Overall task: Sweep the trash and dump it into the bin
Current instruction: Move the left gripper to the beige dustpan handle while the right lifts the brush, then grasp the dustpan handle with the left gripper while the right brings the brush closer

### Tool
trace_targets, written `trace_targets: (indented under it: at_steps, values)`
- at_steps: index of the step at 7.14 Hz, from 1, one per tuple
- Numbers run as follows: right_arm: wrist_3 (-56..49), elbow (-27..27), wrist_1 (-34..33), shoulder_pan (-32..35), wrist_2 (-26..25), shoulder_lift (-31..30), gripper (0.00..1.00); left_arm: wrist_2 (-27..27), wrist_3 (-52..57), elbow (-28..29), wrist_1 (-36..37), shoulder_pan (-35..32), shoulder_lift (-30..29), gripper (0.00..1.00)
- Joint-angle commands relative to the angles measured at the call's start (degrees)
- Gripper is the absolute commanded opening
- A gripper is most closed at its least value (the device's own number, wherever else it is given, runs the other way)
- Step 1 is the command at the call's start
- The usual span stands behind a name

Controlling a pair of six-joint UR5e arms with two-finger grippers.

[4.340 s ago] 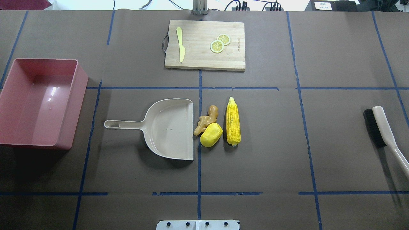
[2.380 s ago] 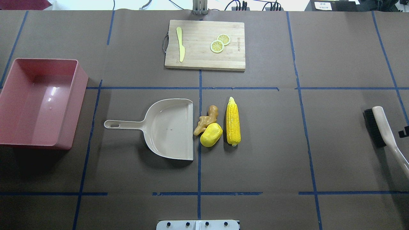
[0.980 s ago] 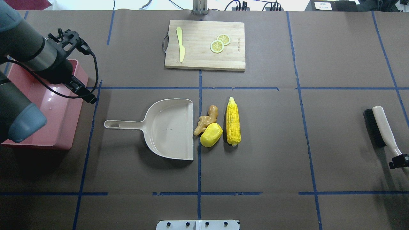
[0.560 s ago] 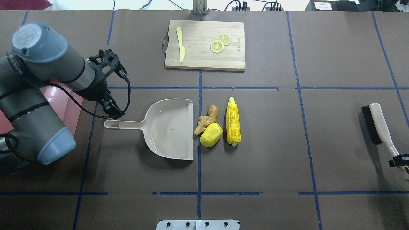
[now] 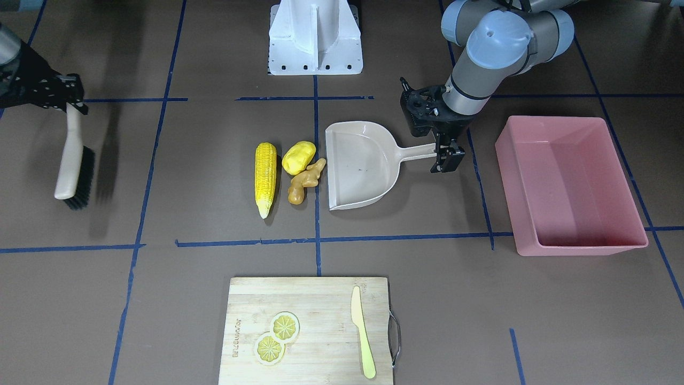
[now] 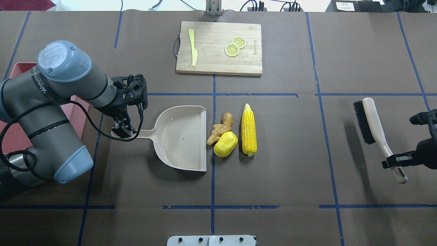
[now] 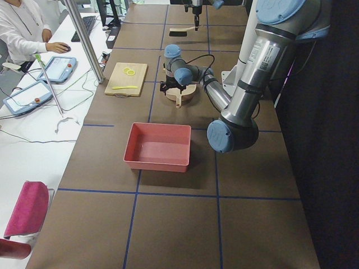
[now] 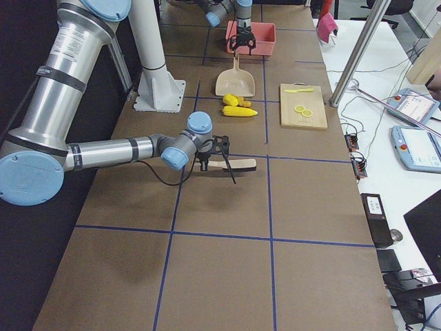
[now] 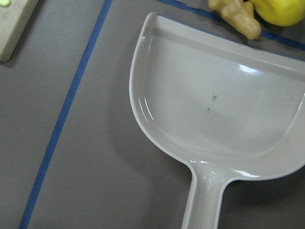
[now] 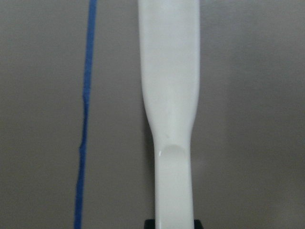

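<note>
Beige dustpan (image 6: 181, 136), empty, is lying mid-desk w/ its mouth at the trash (image 6: 249, 118): ginger root (image 6: 220, 129) and potato lump (image 6: 225, 145) right at the lip, corn cob (image 6: 249, 133) just beyond. Left gripper (image 6: 122, 131) is hovering over the handle tip, open. Right gripper (image 6: 395, 161) is clamping the brush (image 6: 370, 119) nr the right edge. Pan prob. needs pinning flat, brush coming in behind the corn. Pink bin (image 5: 566, 182) by the left edge is holding nothing.

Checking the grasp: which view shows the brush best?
Overhead exterior: whole brush, bristles to handle end, right gripper clamped on it. Front-facing hides the handle end behind the gripper; right wrist shows only handle; exterior right, small.
</note>
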Motion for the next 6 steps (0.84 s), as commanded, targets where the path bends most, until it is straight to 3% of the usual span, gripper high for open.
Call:
trace_targets:
  at_steps: [1, 4, 6]
  values:
    - [8.05, 1.16, -0.78, -7.07, -3.73, 4.78, 0.0, 0.04, 1.73, 1.59, 1.48, 1.43, 0.15, 0.98]
    - [8.43, 1.25, -11.47, -7.8, -5.93, 12.94, 0.0, 2.48, -1.41, 1.34, 5.09, 3.64, -0.11, 0.96]
    - [8.43, 1.34, -12.03, -8.58, -6.63, 14.02, 0.0, 5.04, -1.61, 1.77, 5.01, 6.01, -0.2, 0.93]
